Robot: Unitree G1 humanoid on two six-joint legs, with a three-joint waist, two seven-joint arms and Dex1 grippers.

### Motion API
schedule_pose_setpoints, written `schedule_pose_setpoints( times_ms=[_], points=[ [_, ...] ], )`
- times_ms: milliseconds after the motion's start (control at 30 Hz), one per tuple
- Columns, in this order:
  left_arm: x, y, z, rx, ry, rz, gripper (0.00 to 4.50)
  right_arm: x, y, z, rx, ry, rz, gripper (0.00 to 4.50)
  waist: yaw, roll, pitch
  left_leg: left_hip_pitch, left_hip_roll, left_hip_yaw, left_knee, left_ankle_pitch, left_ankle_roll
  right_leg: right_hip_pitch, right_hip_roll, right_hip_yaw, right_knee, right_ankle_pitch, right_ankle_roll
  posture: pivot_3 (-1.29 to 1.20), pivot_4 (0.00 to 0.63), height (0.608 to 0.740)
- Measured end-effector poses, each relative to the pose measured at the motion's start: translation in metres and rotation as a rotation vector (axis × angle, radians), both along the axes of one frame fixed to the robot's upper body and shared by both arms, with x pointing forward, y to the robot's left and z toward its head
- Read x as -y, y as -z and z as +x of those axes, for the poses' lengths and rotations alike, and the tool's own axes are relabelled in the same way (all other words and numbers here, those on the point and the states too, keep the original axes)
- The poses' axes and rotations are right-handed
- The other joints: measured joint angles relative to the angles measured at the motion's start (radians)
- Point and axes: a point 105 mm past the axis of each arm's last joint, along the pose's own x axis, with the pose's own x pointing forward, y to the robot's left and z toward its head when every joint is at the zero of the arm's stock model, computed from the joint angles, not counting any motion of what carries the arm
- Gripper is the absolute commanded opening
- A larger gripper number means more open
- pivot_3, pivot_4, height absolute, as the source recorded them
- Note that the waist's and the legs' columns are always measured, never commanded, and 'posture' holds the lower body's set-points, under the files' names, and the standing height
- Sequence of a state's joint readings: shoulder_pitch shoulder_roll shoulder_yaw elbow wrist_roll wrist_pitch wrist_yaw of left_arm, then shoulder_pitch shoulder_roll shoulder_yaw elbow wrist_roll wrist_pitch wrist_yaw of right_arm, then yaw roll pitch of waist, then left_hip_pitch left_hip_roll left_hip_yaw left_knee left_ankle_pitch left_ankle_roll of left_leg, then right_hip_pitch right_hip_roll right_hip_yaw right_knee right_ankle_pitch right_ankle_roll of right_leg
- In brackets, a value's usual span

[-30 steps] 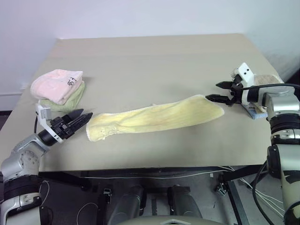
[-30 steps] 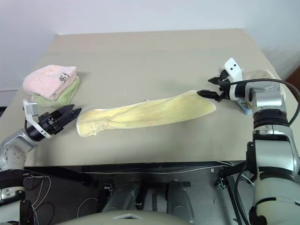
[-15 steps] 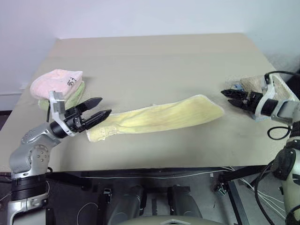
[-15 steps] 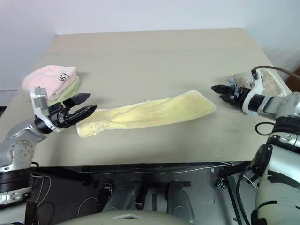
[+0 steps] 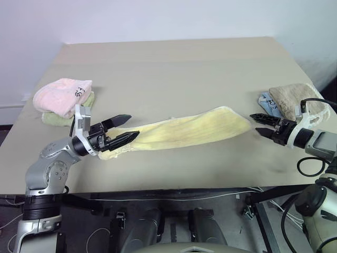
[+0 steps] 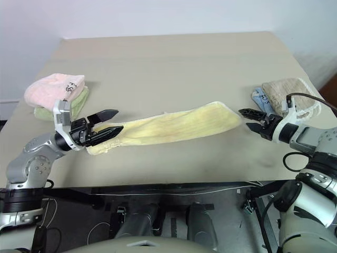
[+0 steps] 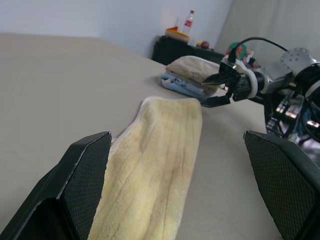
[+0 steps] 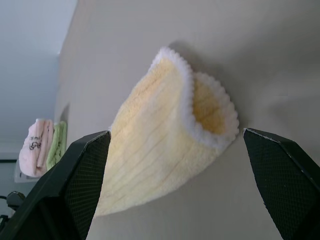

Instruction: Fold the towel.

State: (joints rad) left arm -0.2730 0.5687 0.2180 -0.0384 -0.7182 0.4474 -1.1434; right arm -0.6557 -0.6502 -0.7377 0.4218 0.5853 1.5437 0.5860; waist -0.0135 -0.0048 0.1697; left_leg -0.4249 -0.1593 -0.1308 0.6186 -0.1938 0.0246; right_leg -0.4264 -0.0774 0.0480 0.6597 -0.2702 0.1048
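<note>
table [image 5: 174, 68]: tan top | pink towel [image 5: 62, 96] on green towel [image 5: 57, 119], 9 o'clock | beige towel [image 5: 293, 100] on blue cloth [image 5: 266, 102], 3 o'clock

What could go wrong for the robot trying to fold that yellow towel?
The towel is already doubled lengthwise, so a pinch might catch only its top layer. The right gripper, open, is beside the towel's end, not over it, and could close on nothing. The left gripper, open over the other end, could drag it.

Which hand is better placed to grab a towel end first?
Right. The left hand is open high over the towel's near end; the right hand, also open, sits low, just off the far end.
</note>
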Motion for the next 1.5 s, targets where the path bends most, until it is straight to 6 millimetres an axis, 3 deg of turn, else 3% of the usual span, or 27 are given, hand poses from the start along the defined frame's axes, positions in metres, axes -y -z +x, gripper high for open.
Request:
schedule_pose_setpoints(
  times_ms=[333, 600, 700, 1067, 1267, 1500],
  points=[
    [0.0, 0.003, 0.002, -0.01, 0.001, 0.006, 4.45, -0.023, 0.015, 0.001, -0.039, -0.018, 0.023, 4.45, 0.0, 0.0, 0.0, 0.0, 0.0, 0.0, 0.0, 0.0, 0.0, 0.0, 0.0, 0.0, 0.0, 0.0, 0.0, 0.0, 0.15, 0.74],
    [0.003, 0.005, 0.003, 0.0, 0.005, 0.011, 4.45, -0.028, 0.015, 0.019, -0.042, 0.047, 0.043, 4.45, -0.003, 0.0, 0.0, 0.002, 0.0, 0.0, 0.0, 0.0, 0.0, 0.001, 0.0, 0.0, 0.001, 0.0, 0.0, 0.0, 0.15, 0.74],
    [0.003, 0.005, 0.003, 0.001, 0.002, 0.017, 4.5, -0.027, 0.017, 0.02, -0.049, 0.057, 0.036, 3.9, -0.001, -0.001, -0.001, 0.002, 0.0, 0.0, 0.001, 0.0, 0.0, 0.002, 0.0, 0.0, 0.0, 0.0, 0.0, 0.0, 0.15, 0.74],
    [0.002, 0.008, 0.002, -0.005, -0.005, 0.019, 4.5, -0.03, 0.03, 0.02, -0.1, 0.046, 0.024, 0.13, -0.001, 0.0, -0.001, 0.001, 0.0, 0.0, 0.0, 0.0, 0.0, 0.001, 0.0, 0.0, 0.0, 0.0, 0.0, 0.0, 0.15, 0.74],
    [0.003, 0.007, 0.002, 0.006, -0.006, 0.019, 4.5, -0.028, 0.03, 0.006, -0.085, 0.006, 0.037, 0.05, 0.003, -0.001, -0.001, 0.001, 0.0, 0.0, 0.0, 0.0, 0.0, 0.002, 0.0, -0.001, -0.001, 0.0, 0.0, 0.0, 0.15, 0.74],
    [0.004, 0.009, 0.007, -0.005, -0.002, 0.016, 4.5, 0.007, 0.034, -0.016, -0.094, 0.092, 0.056, 0.05, 0.009, -0.001, -0.001, 0.001, 0.0, -0.001, -0.002, 0.0, 0.001, 0.003, 0.0, -0.001, -0.004, 0.0, 0.0, 0.0, 0.15, 0.74]
  ],
)
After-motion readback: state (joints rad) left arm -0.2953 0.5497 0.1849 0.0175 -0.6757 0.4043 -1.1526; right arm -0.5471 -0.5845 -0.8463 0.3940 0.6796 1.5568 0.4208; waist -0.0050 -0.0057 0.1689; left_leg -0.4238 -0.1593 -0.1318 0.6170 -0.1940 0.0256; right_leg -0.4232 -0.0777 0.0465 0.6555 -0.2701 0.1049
